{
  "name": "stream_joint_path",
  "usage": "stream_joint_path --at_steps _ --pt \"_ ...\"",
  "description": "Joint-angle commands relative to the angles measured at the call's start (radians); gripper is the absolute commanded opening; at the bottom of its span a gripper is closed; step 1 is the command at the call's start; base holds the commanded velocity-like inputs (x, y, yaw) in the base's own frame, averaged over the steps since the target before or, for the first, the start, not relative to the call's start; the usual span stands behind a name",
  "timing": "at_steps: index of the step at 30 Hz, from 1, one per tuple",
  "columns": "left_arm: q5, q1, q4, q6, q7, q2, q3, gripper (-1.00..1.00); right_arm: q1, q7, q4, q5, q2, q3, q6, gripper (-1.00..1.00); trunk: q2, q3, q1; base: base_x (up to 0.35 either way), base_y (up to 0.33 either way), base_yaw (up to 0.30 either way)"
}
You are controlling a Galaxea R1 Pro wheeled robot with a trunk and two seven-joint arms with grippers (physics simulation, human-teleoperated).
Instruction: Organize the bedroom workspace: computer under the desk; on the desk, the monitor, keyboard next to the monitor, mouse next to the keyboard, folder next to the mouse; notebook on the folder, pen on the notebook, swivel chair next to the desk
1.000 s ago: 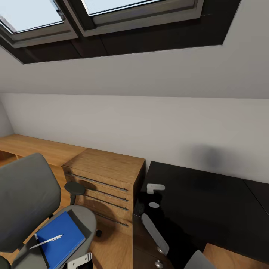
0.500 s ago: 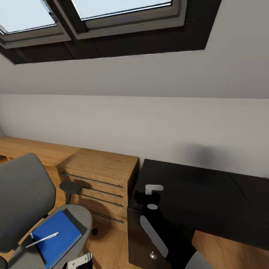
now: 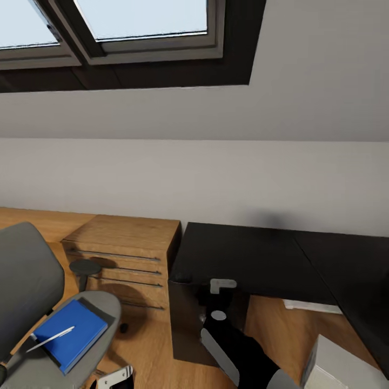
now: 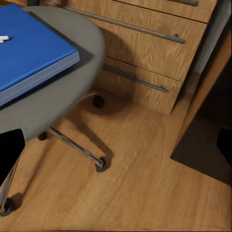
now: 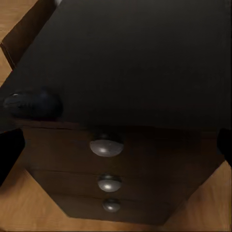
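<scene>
From the head camera, the swivel chair (image 3: 29, 302) sits at eight o'clock, carrying the folder (image 3: 70, 332) with a white pen (image 3: 51, 339) lying on it. Just right of the chair stands a wooden drawer cabinet (image 3: 121, 254). The left gripper (image 4: 116, 145) shows dark fingertips spread wide over the wood floor (image 4: 130, 183). The desk (image 3: 254, 256) spans five o'clock, and the mouse (image 5: 33, 104) rests at its corner above three silver knobs (image 5: 105, 147). The right gripper (image 5: 116, 145) is spread open. The computer (image 3: 335, 367) sits at four o'clock.

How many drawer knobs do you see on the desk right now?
3 knobs in the right wrist view, stacked down the desk front: top, middle, bottom. Others may be hidden.
</scene>
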Motion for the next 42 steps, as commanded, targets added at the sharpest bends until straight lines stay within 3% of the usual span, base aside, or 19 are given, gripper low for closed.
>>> stream_joint_path --at_steps 1,5,11,30,32,33,42 --pt "0.010 0.000 -0.001 -0.004 0.004 0.001 -0.003 1.00 -0.001 -0.008 0.005 -0.003 -0.001 0.012 -0.015 1.00 -0.001 -0.001 -0.001 -0.333 0.074 -0.287" --pt "0.011 0.000 0.000 -0.004 0.004 0.001 -0.002 1.00 -0.001 -0.015 0.022 -0.003 -0.003 0.048 -0.073 1.00 -0.001 0.000 -0.001 -0.333 0.074 -0.289" --pt "0.012 0.000 0.000 -0.004 0.004 0.003 -0.002 1.00 -0.001 -0.027 0.028 -0.003 -0.003 0.078 -0.095 1.00 -0.001 0.000 -0.001 -0.333 0.074 -0.283" --pt "0.011 0.000 0.013 -0.004 0.004 0.003 -0.002 1.00 -0.001 -0.035 0.041 -0.003 -0.004 0.110 -0.105 1.00 -0.001 0.000 -0.001 -0.307 0.026 -0.048" --pt "0.011 0.000 0.014 -0.004 0.004 0.003 -0.002 1.00 -0.001 -0.033 0.047 -0.002 -0.004 0.130 -0.105 1.00 -0.001 0.000 -0.001 -0.259 -0.179 0.000" --pt "0.011 0.000 0.014 -0.004 0.004 0.003 -0.002 1.00 -0.001 -0.031 0.093 0.001 -0.004 0.192 -0.109 1.00 -0.001 0.000 -0.001 -0.315 -0.088 0.000" --pt "0.010 0.000 0.014 -0.004 0.004 0.002 -0.002 1.00 -0.001 -0.030 0.105 0.002 -0.002 0.206 -0.135 1.00 -0.001 0.000 -0.001 -0.328 -0.039 0.000"
